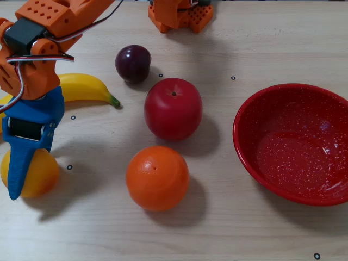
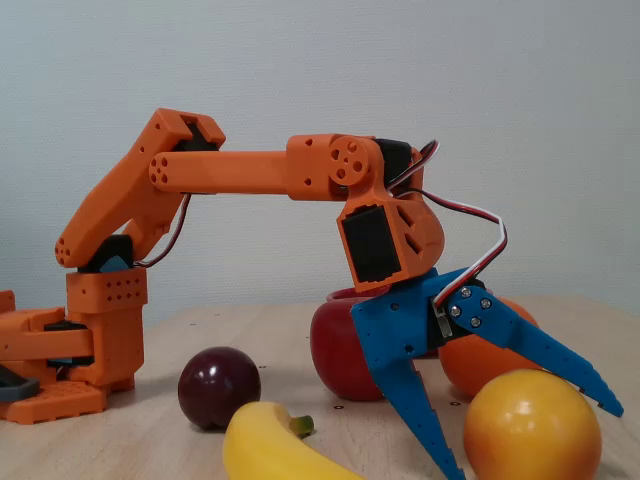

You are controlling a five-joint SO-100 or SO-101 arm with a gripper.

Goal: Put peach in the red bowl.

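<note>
At the left edge of the pale wooden table (image 1: 244,228), the smooth golden-yellow peach (image 1: 38,174) is straddled by the blue two-finger gripper (image 2: 530,440), whose jaws are seen spread wide around the fruit in a fixed view, without clear contact. A curved yellow banana (image 1: 84,87), a dark purple plum (image 1: 133,62), a large red apple (image 1: 173,109) and a deep-orange orange (image 1: 157,176) are laid out between it and the glossy white-speckled red bowl (image 1: 293,157), which is found empty far right.
</note>
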